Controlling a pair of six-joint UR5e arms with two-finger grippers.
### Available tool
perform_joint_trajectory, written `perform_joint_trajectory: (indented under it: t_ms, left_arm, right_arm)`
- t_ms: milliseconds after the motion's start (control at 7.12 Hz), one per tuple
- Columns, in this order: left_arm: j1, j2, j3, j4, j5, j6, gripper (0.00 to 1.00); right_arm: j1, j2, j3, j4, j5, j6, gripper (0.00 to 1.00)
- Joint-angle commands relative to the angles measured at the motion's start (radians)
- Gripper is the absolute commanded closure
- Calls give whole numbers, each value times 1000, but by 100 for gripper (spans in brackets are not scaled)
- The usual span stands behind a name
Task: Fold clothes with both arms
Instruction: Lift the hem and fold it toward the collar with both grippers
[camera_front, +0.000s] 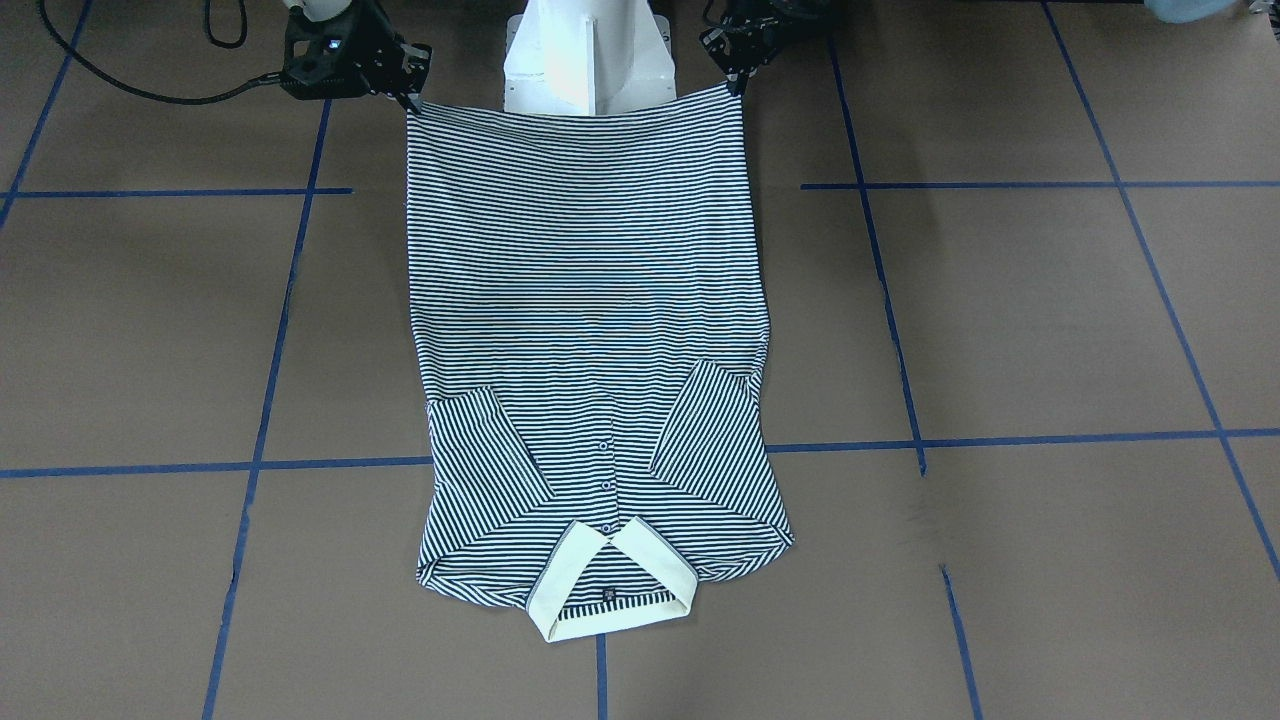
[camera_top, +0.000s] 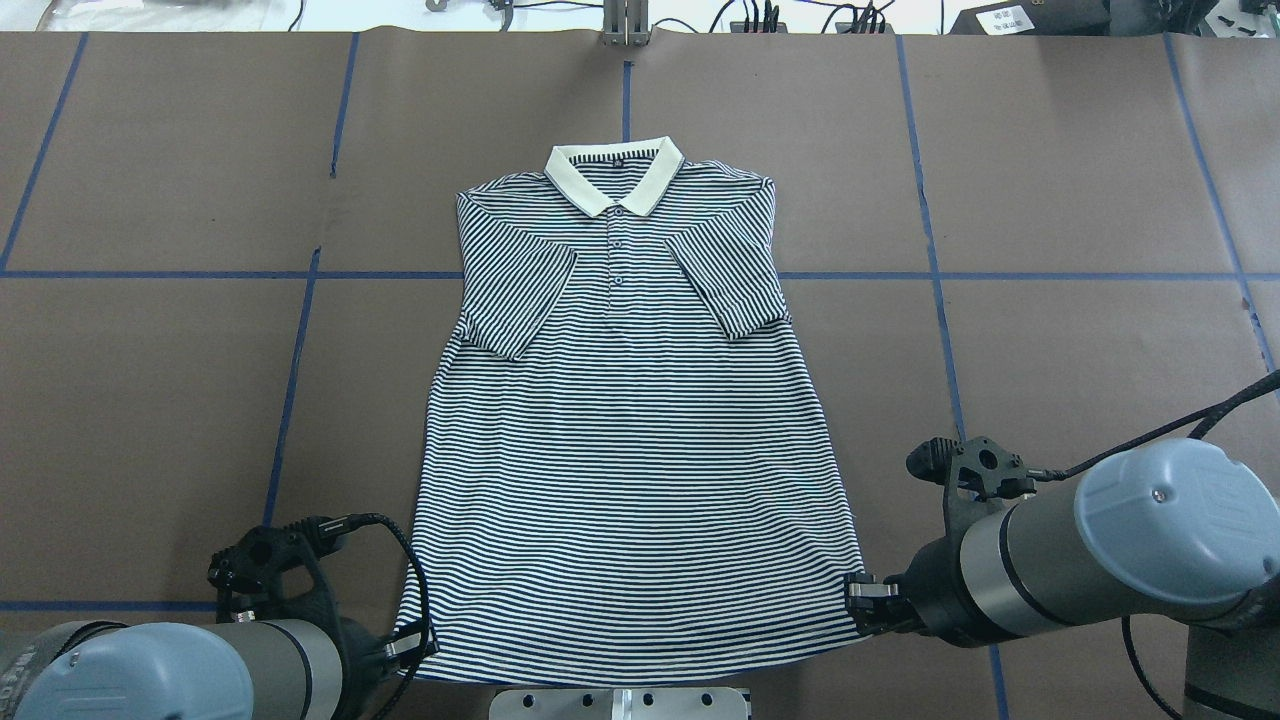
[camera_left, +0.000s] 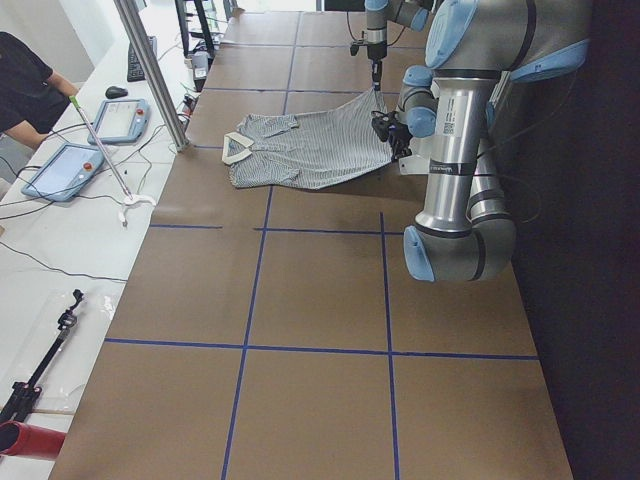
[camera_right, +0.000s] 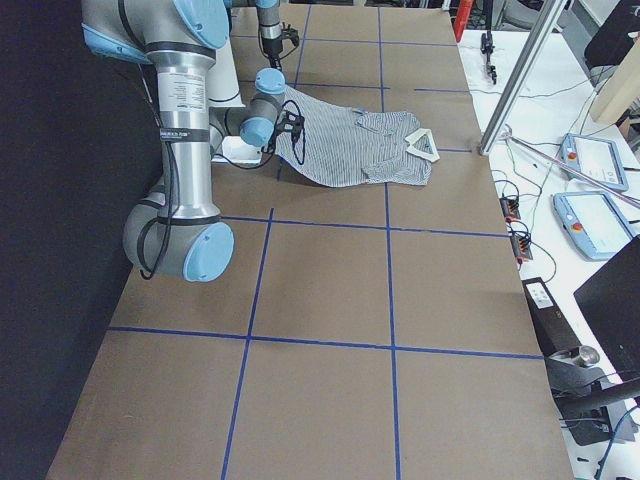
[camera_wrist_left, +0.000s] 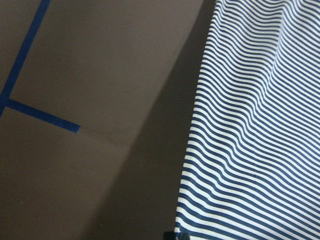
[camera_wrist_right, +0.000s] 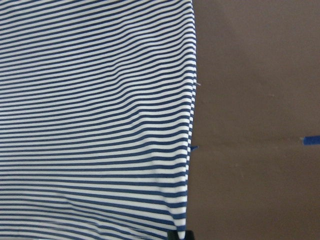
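The striped polo shirt (camera_top: 630, 420) lies face up on the brown table, its white collar (camera_top: 613, 175) at the far end and both sleeves folded in over the chest. My left gripper (camera_top: 408, 645) is shut on the hem's left corner. My right gripper (camera_top: 858, 595) is shut on the hem's right corner. In the front-facing view the left gripper (camera_front: 737, 85) and the right gripper (camera_front: 410, 100) hold the hem edge raised off the table, and the shirt (camera_front: 590, 300) is stretched taut between them. The wrist views show only striped cloth (camera_wrist_left: 260, 125) (camera_wrist_right: 100, 125) and bare table.
The white pedestal base (camera_front: 590, 60) stands right behind the raised hem. Blue tape lines (camera_top: 290, 400) grid the table. A metal post (camera_left: 150, 70) and teach pendants (camera_left: 65, 170) stand on the side bench.
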Motion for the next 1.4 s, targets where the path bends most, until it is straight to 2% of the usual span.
perform_joint_trajectory:
  t_ms: [0, 140, 562, 843, 983, 1264]
  left_arm:
    - [1, -3, -16, 15, -5, 5, 100]
    - [-12, -10, -2, 14, -10, 19, 100]
    - [-174, -44, 38, 5, -7, 167, 100]
    - [-325, -92, 110, -1, -13, 316, 100]
    - [-379, -118, 169, -61, -14, 349, 100]
    - [-466, -147, 376, -275, -17, 405, 100]
  right_arm:
    - [-51, -3, 17, 0, -4, -1, 100]
    - [-13, 0, 7, 0, -7, -4, 100]
    - [163, 55, -42, 2, -10, -138, 100]
    - [309, 186, -206, 6, -10, -246, 100]
    - [365, 261, -283, 8, -13, -282, 100]
    - [452, 410, -467, 6, -7, -286, 100]
